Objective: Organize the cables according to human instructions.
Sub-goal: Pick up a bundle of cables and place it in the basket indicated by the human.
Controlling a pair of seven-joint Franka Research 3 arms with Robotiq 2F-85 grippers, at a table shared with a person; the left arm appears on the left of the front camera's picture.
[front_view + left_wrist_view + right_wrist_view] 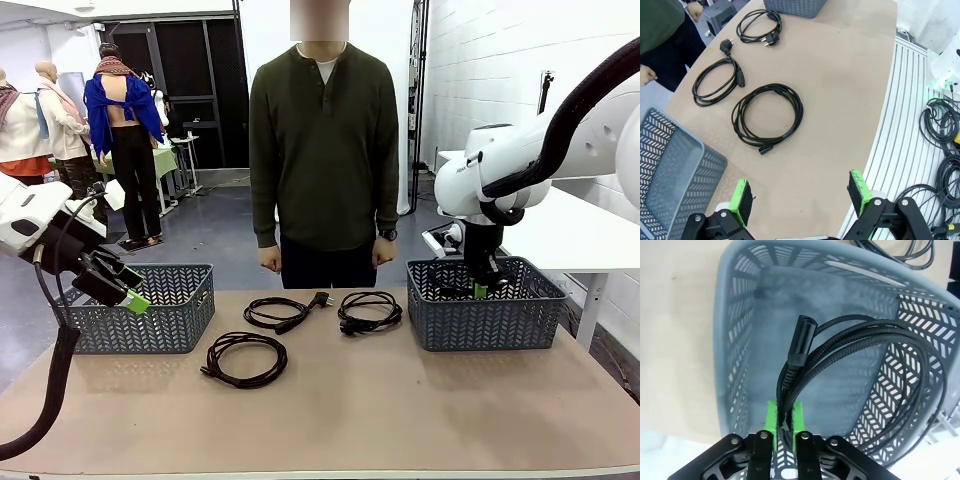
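Three coiled black cables lie on the table: one nearest me [245,358] [798,107], one in the middle [280,313] [740,79], and one farther right [369,311] [769,43]. Another cable [840,340] hangs down inside the right grey basket [485,320] [740,315], and my right gripper [480,291] [784,415] is shut on its strands just below the plug. My left gripper [130,290] [800,195] stands open and empty over the near edge of the left grey basket [150,315] [670,165]. The human [323,150] stands at the far side with both hands down.
A white side table [580,235] stands behind the right basket. Beyond the table's edge, in the left wrist view, more black cords [940,125] lie on a ribbed white surface. Open tabletop lies in front of the three cables.
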